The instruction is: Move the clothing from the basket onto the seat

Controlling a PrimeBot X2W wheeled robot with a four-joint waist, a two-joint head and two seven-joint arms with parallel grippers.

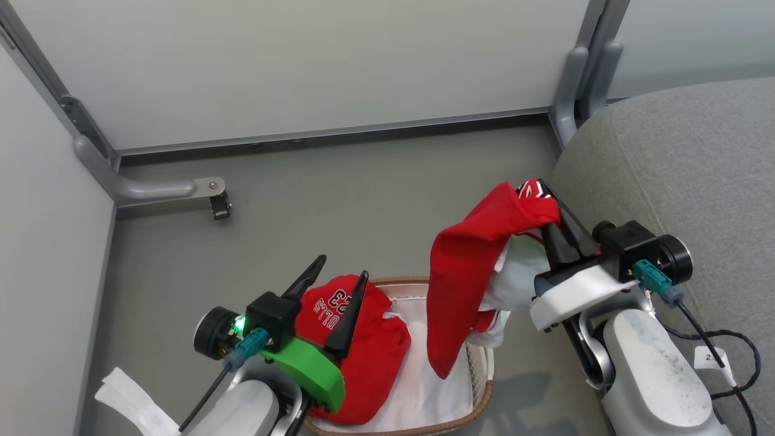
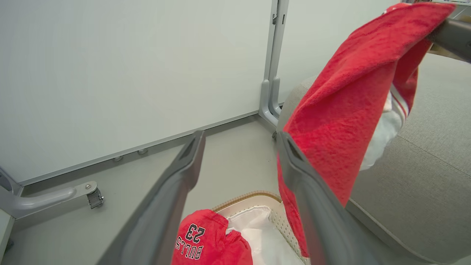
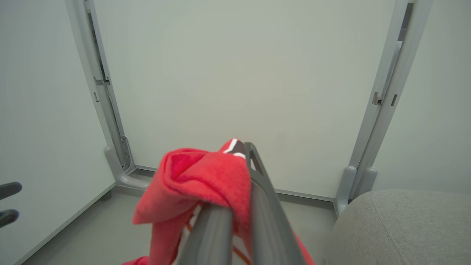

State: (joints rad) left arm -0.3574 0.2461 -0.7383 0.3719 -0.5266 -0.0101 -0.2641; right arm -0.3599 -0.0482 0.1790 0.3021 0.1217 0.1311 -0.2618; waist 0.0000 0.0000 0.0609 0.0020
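My right gripper [image 1: 548,209] is shut on a red garment with white trim [image 1: 469,278], which hangs in the air over the right end of the basket [image 1: 478,406]. The same garment [image 3: 198,180] is pinched between the fingers in the right wrist view, and it hangs at the upper right in the left wrist view [image 2: 349,110]. The second red garment [image 1: 357,345], lettered "BULLS 23", lies in the basket's left half on the white liner [image 1: 424,387]. Above it, my left gripper [image 1: 342,269] is open and holds nothing. The grey seat [image 1: 684,157] rises on the right.
Pale partition walls close off the back and left, with grey metal feet on the floor [image 1: 151,191] [image 1: 572,91]. Grey floor [image 1: 339,200] stretches between the basket and the back wall. A black cable [image 1: 726,345] trails over the seat beside my right wrist.
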